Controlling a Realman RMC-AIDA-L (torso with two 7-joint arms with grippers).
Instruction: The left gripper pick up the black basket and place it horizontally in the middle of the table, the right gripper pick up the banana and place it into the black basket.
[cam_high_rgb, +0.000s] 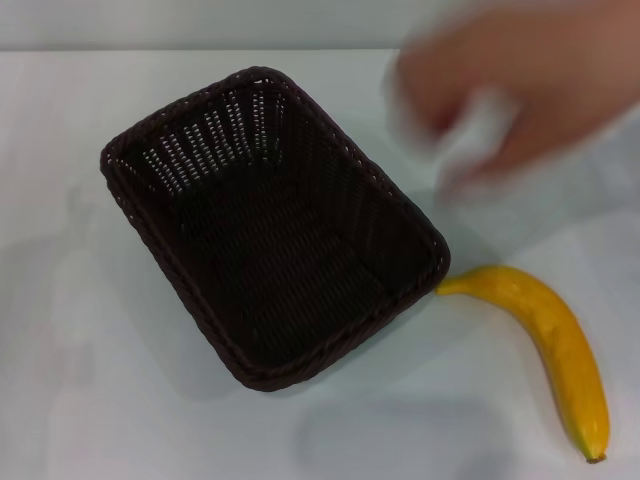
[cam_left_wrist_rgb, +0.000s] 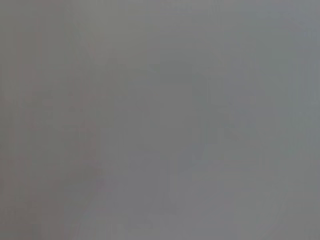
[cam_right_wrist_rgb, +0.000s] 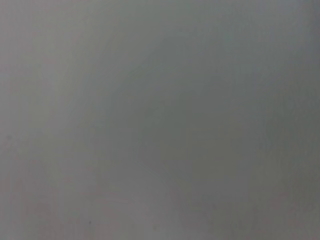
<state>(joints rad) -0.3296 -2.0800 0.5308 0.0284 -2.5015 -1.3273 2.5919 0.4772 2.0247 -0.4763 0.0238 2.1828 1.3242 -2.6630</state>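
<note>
From the head view, the banana (cam_high_rgb: 555, 345) lies nearest, on the table (cam_high_rgb: 80, 400) at the robot's right, its long axis running from the dark tip close to the camera up to a stem that touches, or all but touches, the near right corner of the black basket (cam_high_rgb: 270, 230). The basket sits empty and skewed, its long axis diagonal, not yet horizontal. A blurred human hand (cam_high_rgb: 510, 90) hovers beyond the basket's right side. Neither claw shows here, so which stands nearer cannot be told; by side, the banana suits the right arm.

The left wrist view gives only featureless grey: the left claw's state cannot be told.

The right wrist view is equally blank; likewise for the right claw.
</note>
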